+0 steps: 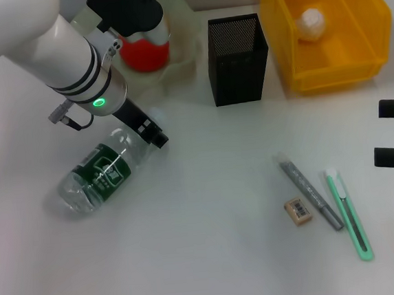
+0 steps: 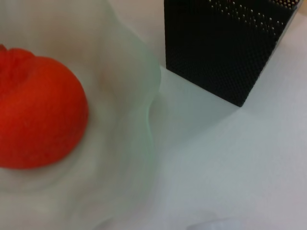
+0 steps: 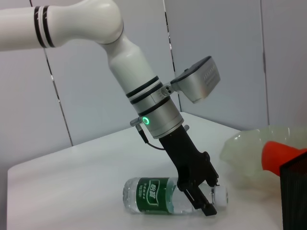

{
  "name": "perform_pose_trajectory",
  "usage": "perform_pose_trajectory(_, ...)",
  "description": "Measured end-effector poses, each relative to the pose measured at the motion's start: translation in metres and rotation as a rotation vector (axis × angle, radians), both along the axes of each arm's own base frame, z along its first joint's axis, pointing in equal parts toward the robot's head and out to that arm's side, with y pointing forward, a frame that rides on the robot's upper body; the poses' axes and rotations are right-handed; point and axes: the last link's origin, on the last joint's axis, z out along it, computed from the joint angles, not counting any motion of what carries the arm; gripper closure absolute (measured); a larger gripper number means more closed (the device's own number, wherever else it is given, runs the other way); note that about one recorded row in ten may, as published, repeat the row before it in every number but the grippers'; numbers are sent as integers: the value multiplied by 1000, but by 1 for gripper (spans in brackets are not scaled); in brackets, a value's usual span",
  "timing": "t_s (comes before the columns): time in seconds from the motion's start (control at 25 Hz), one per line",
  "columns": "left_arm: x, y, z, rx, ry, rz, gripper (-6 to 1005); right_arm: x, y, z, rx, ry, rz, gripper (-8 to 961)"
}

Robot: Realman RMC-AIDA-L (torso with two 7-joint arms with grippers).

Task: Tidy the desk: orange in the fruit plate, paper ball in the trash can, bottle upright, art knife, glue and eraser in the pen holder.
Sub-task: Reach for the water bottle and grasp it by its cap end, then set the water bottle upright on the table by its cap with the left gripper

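Note:
A clear bottle (image 1: 101, 172) with a green label lies on its side at the left; it also shows in the right wrist view (image 3: 160, 195). My left gripper (image 1: 152, 133) is down at its neck end, by the white cap (image 3: 220, 196). The orange (image 1: 145, 52) sits in the pale fruit plate (image 1: 181, 45). A paper ball (image 1: 311, 23) lies in the yellow bin (image 1: 328, 74). The eraser (image 1: 298, 211), the grey glue stick (image 1: 310, 191) and the green art knife (image 1: 348, 215) lie side by side at the right front. My right gripper (image 1: 393, 133) is open and empty at the right edge.
A black mesh pen holder (image 1: 238, 60) stands between the plate and the yellow bin; it also shows in the left wrist view (image 2: 225, 45) next to the plate (image 2: 139, 120) and the orange (image 2: 38, 115). The table front is bare white.

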Motion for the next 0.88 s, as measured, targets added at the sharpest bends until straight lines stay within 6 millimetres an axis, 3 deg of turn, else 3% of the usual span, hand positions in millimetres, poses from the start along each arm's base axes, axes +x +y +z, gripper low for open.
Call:
perform_pose_trajectory(0.08, 0, 0, 0, 3, 0, -5, 289, 1, 0, -1, -2, 5, -6, 112)
perform_pose_trajectory(0.28, -1, -1, -1, 4, 2, -14, 495, 2, 1, -1, 6, 3, -14, 112)
perform_pose_trajectory(0.4, 0, -2, 2, 15, -14, -22, 519, 2, 2, 0, 9, 2, -14, 112)
perform_pose_trajectory(0.56, 7, -11, 21, 61, -106, -52, 550, 0, 4, 0, 11, 3, -6, 112)
perform_pose_trajectory(0.88, 4, -45, 89, 215, -382, -77, 557, -11, 14, -1, 9, 7, 32, 113)
